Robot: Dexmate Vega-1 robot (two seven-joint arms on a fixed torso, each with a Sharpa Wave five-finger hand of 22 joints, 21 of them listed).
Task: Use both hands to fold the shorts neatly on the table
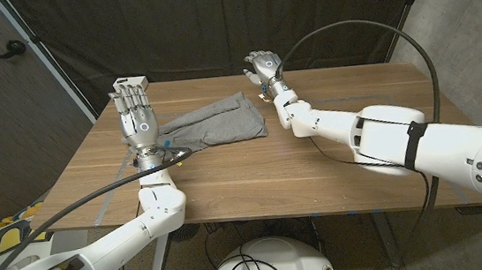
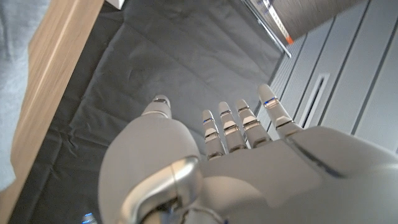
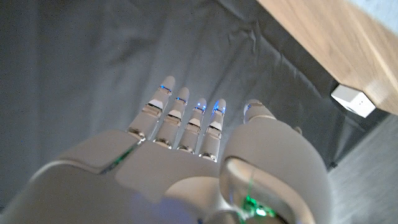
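Observation:
Grey shorts (image 1: 216, 123) lie folded over on the wooden table (image 1: 315, 163), left of its middle, reaching from near my left wrist to the back centre. My left hand (image 1: 136, 116) is raised at the shorts' left end, fingers straight and apart, holding nothing. My right hand (image 1: 266, 68) is lifted just past the shorts' far right corner, fingers loosely spread and empty. In the left wrist view my left hand (image 2: 236, 168) points at the dark curtain, with a strip of grey shorts (image 2: 15, 74) at the edge. In the right wrist view my right hand (image 3: 186, 162) also faces the curtain.
A small white box (image 1: 132, 82) sits at the table's back left corner, just behind my left hand, and shows as a white box (image 3: 352, 99) in the right wrist view. A black cable (image 1: 96, 195) runs along my left forearm. Dark curtain (image 1: 212, 22) hangs behind the table.

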